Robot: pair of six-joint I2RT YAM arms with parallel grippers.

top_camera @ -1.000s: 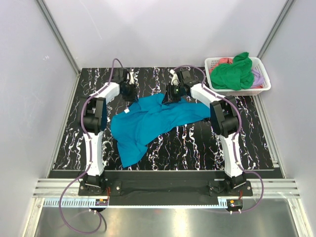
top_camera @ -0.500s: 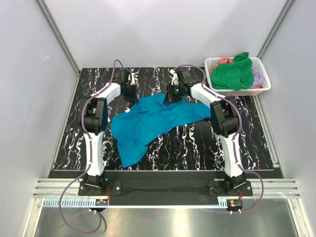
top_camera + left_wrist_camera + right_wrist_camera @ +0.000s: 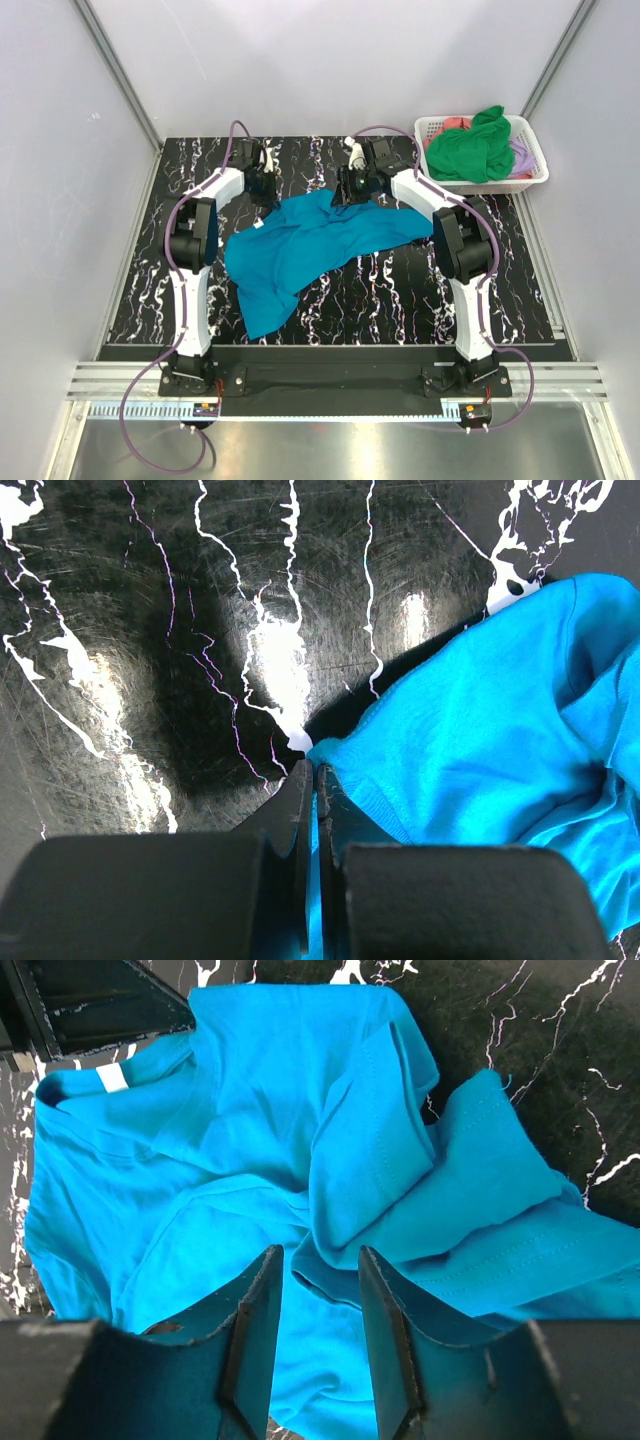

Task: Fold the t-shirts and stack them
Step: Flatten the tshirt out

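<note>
From my overhead feed, the teal-blue t-shirt (image 3: 310,245) lies crumpled around the middle of the black, white-veined tabletop (image 3: 400,290). One wrinkled tail of it trails toward 7 o'clock and another part stretches toward 3 o'clock.

My left claw (image 3: 265,186) sits at the shirt's 11 o'clock edge. On the left wrist feed this claw (image 3: 313,775) is all but closed, its two dark fingers (image 3: 290,810) pressed together on a thin edge of the teal cloth. A sliver of blue shows between them, and the rest of the shirt spreads off toward 3 o'clock over the glossy surface.

My right claw (image 3: 347,188) is at the shirt's 12 o'clock edge. On the right wrist feed its fingers (image 3: 255,1330) stand clearly apart with nothing between them. This claw (image 3: 318,1255) hangs over a bunched fold of the shirt, and I cannot tell whether the tips touch the cloth. The same feed shows the collar with its small white label (image 3: 113,1077) toward 10 o'clock.

At the tabletop's 2 o'clock corner stands the white lattice basket (image 3: 537,165), well apart from the teal shirt. A bright green t-shirt (image 3: 470,150) is heaped over its middle, with a coral-pink t-shirt (image 3: 455,123) peeking out at the basket's 11 o'clock and a lilac t-shirt (image 3: 522,152) at its 3 o'clock side.
</note>
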